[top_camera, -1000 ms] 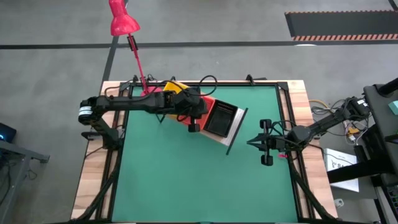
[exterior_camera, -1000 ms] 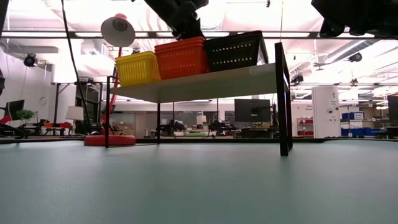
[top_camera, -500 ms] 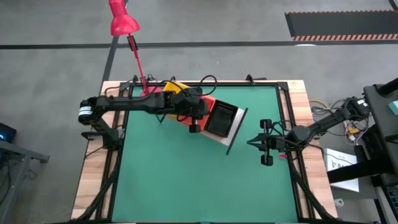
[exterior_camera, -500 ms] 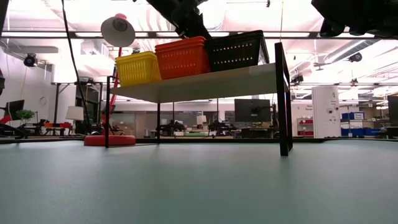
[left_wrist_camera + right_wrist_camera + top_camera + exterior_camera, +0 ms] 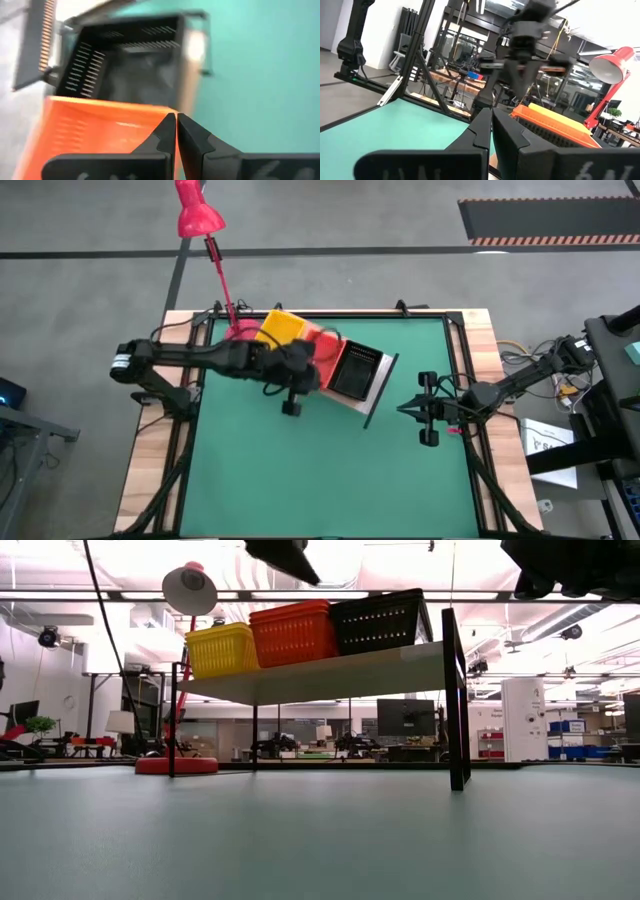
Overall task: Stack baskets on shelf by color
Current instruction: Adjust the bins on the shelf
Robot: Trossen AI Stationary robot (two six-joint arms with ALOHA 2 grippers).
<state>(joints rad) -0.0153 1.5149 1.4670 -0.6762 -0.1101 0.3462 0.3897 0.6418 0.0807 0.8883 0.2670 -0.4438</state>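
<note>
Lifting clear is best done straight up, so the left tool, clenched and empty, is kept off the red-orange basket on the shelf. The right tool, also clenched, is parked near the desk's right edge.

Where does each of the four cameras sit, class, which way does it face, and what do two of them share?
High view: overhead, facing down on both arms; left gripper, right gripper.
Low view: tabletop height, facing the shelf.
Left wrist view: behind shut fingers, facing the black basket.
Right wrist view: behind shut fingers, facing the left arm.
Shared: the orange basket shows in both wrist views.
</note>
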